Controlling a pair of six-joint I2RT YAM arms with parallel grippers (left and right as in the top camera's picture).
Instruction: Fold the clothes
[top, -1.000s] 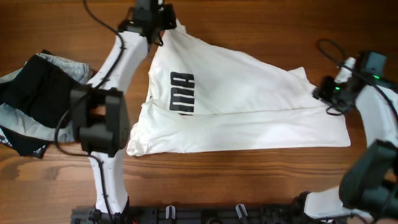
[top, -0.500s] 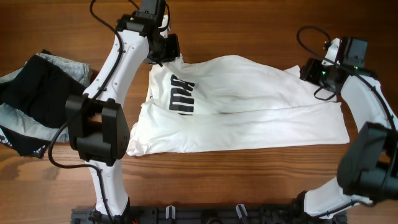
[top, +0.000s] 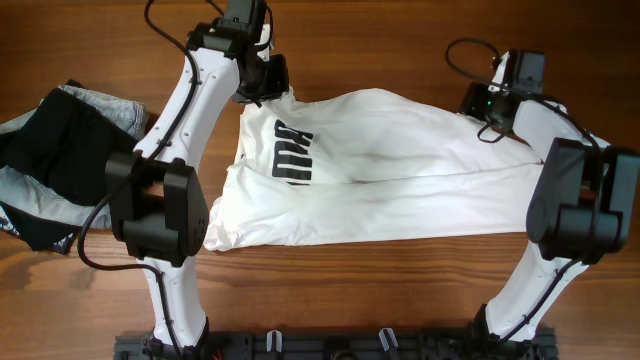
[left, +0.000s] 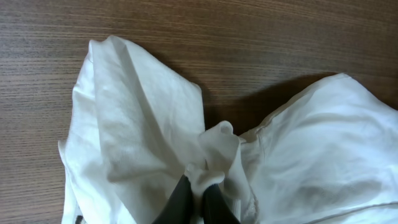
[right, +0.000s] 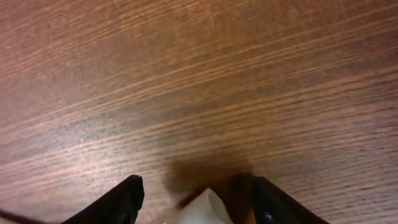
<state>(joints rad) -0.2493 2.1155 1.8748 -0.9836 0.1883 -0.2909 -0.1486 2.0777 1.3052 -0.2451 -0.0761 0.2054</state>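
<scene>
On the table (top: 400, 300), the white shirt (top: 400, 160) lies spread out (dark lettering showing). The left gripper (left: 196, 186) pinches a bunched far corner, and the right gripper (right: 196, 182) stands spread wide, a fabric tip between its fingers.

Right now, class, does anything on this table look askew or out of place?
The white shirt lies crooked, bunched where the left end effector pinches it; the dark garments sit rumpled at far left.

Left end effector (left: 198, 196) clamped, right one (right: 196, 185) splayed
</scene>
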